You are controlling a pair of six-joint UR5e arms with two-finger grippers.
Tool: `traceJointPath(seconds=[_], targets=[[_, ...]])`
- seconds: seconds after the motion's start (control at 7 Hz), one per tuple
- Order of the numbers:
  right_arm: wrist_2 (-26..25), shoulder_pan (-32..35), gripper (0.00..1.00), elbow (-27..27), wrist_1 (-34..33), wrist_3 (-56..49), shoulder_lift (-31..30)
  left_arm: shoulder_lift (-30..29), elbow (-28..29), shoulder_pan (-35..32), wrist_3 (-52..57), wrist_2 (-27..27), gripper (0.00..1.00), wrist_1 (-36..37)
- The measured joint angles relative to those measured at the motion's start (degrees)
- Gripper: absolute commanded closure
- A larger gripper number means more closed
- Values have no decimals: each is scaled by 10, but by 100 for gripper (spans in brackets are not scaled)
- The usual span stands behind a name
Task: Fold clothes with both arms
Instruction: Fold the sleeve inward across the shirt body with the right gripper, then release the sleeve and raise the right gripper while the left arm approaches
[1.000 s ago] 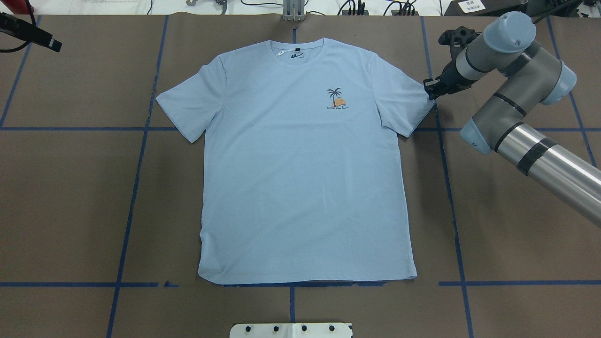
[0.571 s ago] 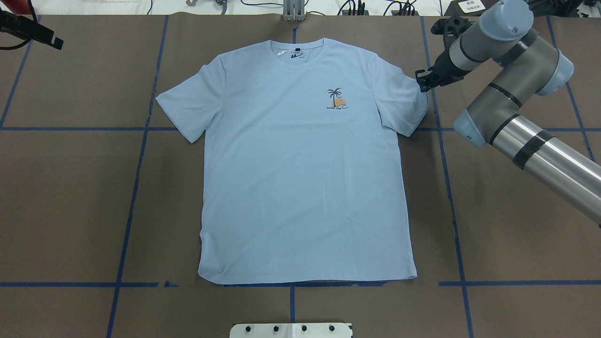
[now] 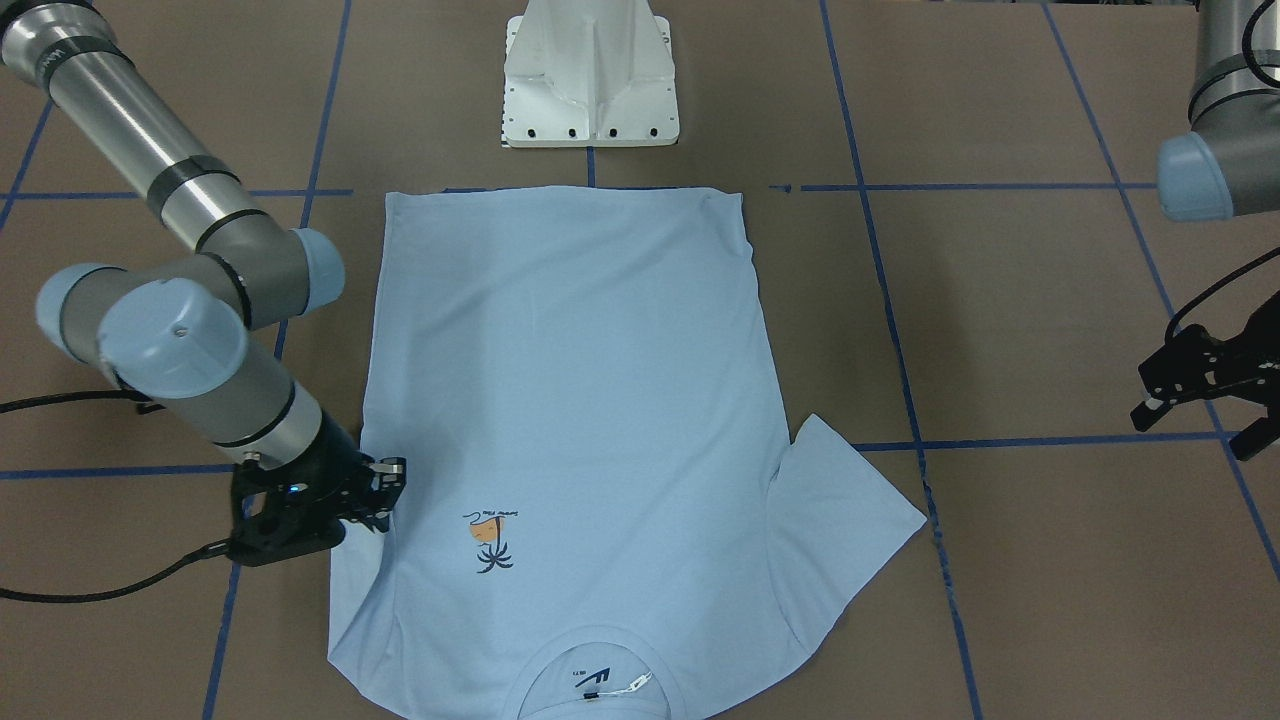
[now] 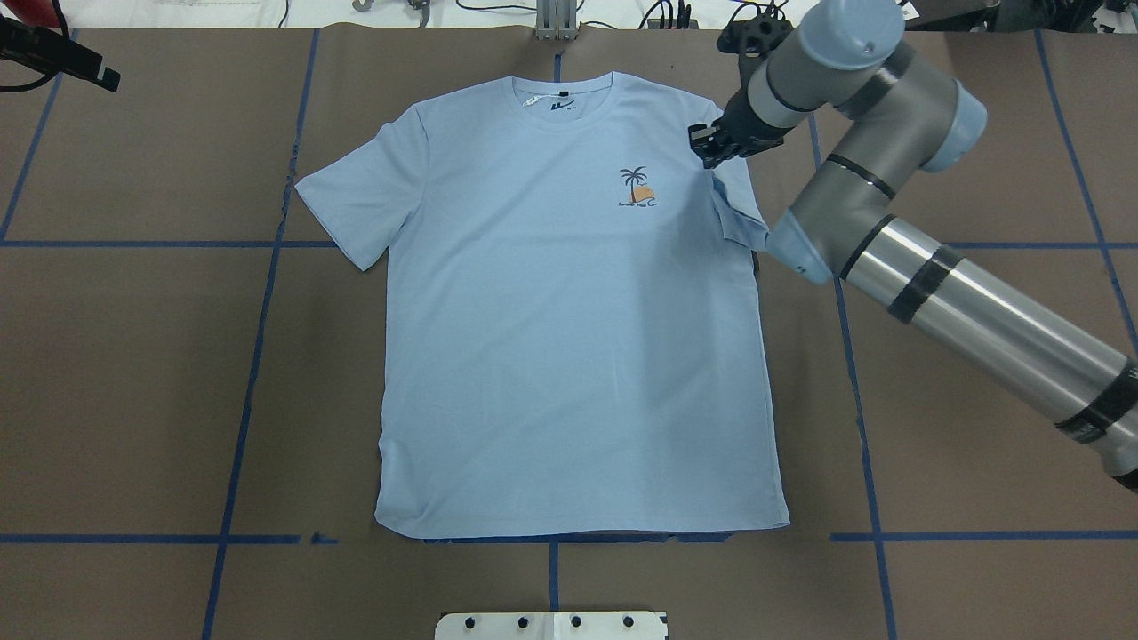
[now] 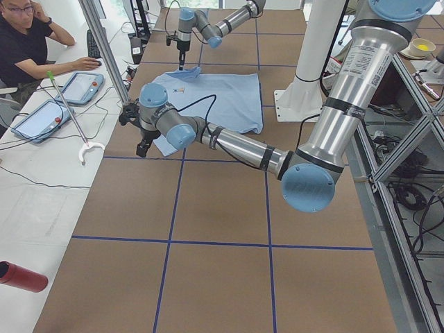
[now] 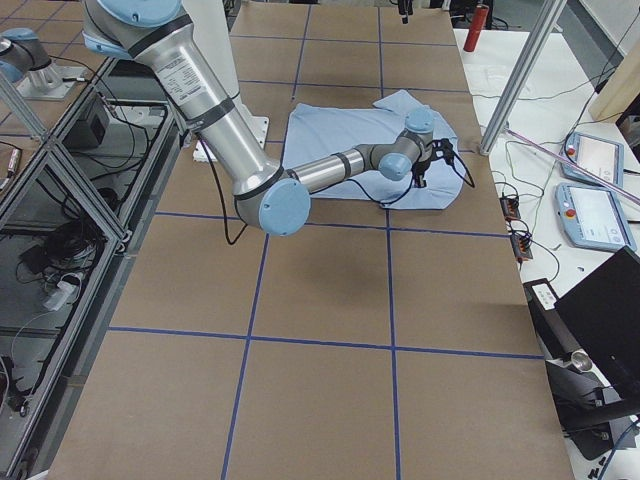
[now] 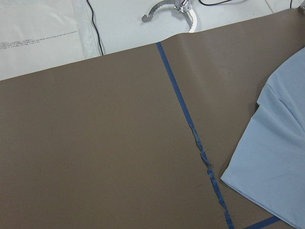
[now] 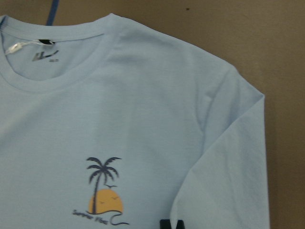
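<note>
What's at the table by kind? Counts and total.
shirt: 1
arms: 2 (left arm, right arm)
base: 1
Total: 4

T-shirt (image 4: 569, 356): matt smooth cloth; desk (image 4: 124, 373): matt brown paper cover, blue tape (image 4: 133, 538); right arm (image 4: 978, 313): glossy metal tube.

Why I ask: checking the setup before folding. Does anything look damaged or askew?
The blue tape line beside the T-shirt's flat sleeve is frayed and ragged. The other sleeve lies doubled inward under the right gripper, apparently mid-fold.
</note>
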Motion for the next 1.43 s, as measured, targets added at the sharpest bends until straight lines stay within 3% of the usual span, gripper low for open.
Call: traceJointPath(seconds=[0.14, 0.43, 1.0, 1.14, 1.43], targets=[[-41, -23, 100, -32, -17, 12, 45, 0, 0, 0, 0, 0, 0, 0], [-106, -46, 1, -117, -26, 18, 117, 1, 0, -1, -1, 0, 0, 0], [-128, -46, 0, -134, -14, 39, 134, -4, 7, 2, -8, 8, 0, 0], [-108, -39, 0, -113, -25, 67, 128, -15, 13, 11, -31, 25, 0, 0], [-21, -4, 0, -4, -149, 89, 85, -37, 17, 63, -114, 83, 0, -3]])
